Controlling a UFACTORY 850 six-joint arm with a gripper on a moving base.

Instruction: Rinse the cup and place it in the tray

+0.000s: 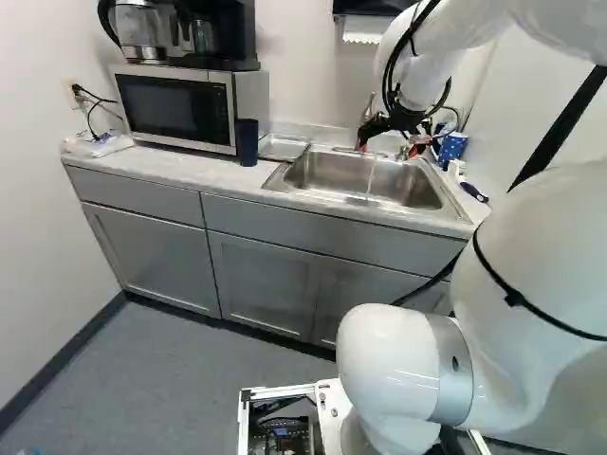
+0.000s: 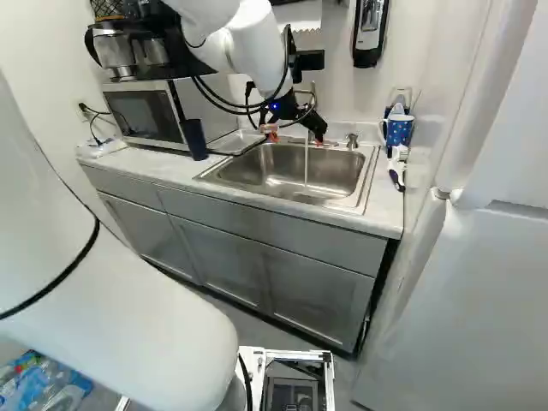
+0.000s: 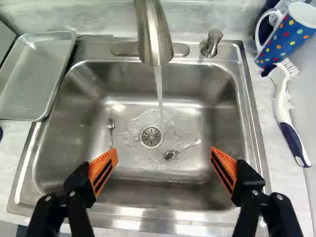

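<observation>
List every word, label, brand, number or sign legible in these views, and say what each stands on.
No text can be read in any view.
Wall dispenser: its markings are too small to read.
Microwave: any print is too small to read.
Bottles: any label print is too blurred to read.
Tray: no lettering seen.

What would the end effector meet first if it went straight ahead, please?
The open end effector would probably meet the sink floor first, around the drain or the spoon nearest it, possibly brushing the running water; depth is hard to judge here.
</observation>
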